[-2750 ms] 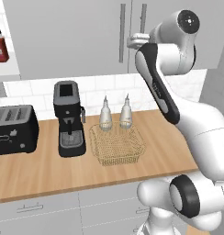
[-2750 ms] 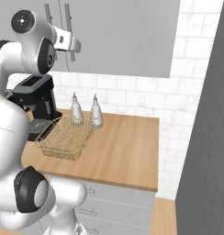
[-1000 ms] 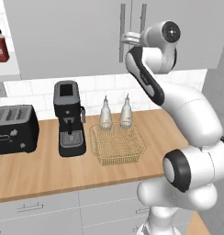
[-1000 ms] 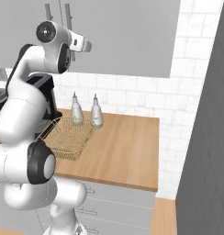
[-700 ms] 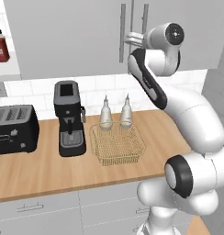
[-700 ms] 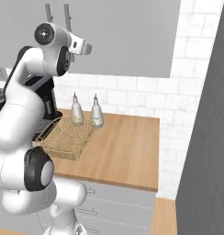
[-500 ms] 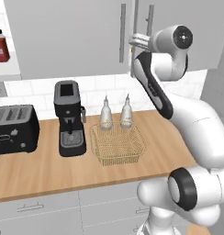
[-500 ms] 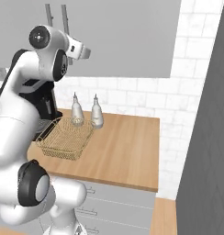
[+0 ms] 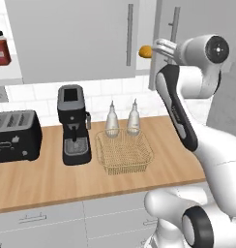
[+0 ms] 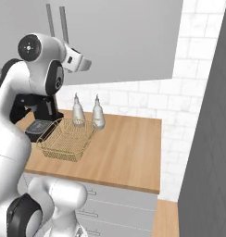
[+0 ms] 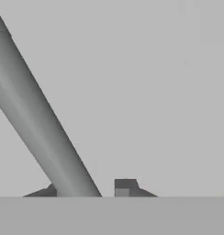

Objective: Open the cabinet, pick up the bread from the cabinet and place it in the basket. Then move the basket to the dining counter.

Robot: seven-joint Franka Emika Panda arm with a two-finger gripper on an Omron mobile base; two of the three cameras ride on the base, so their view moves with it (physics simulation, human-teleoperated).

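Cabinet (image 9: 71, 38) right door stands ajar, fingers (image 11: 127, 187) open around its handle (image 11: 40, 124); bread (image 9: 145, 51) shows inside; basket (image 9: 124, 151) on desk (image 9: 42, 177).

On my table (image 9: 52, 181) the basket (image 9: 124, 152) sits in front of 2 bottles (image 9: 122, 119), with the coffee machine (image 9: 73, 125) just to its left and the toaster (image 9: 14, 136) further left. Above them hangs the cabinet (image 9: 71, 38); its right door (image 9: 197, 19) stands ajar, and I see the bread (image 9: 145, 51) inside at the gap. My gripper (image 9: 158, 47) is up beside the bread, jaws either side of the right door's handle (image 11: 40, 124).
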